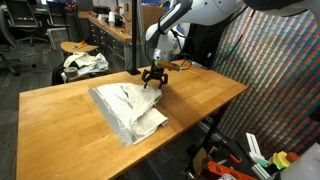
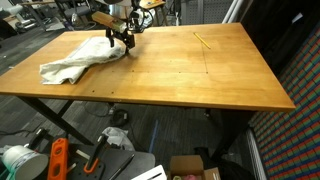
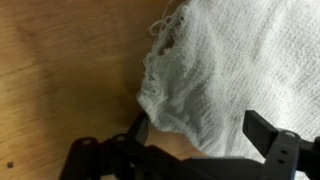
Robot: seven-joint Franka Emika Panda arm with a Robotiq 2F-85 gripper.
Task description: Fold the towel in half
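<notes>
Wooden table, seen in both exterior views, carrying the objects described. The towel, off-white and wrinkled, lies loosely heaped on the table top toward one end, with one end close to a table edge. The white arm reaches down over the table from the right in exterior view 1. The gripper is poised low over the table at the towel's inner end. Its jaws are spread wide and grip nothing; in the wrist view a frayed towel corner lies between the fingers. Whether they touch the cloth cannot be told. A thin yellow stick lies on the table, well apart from the towel.
</notes>
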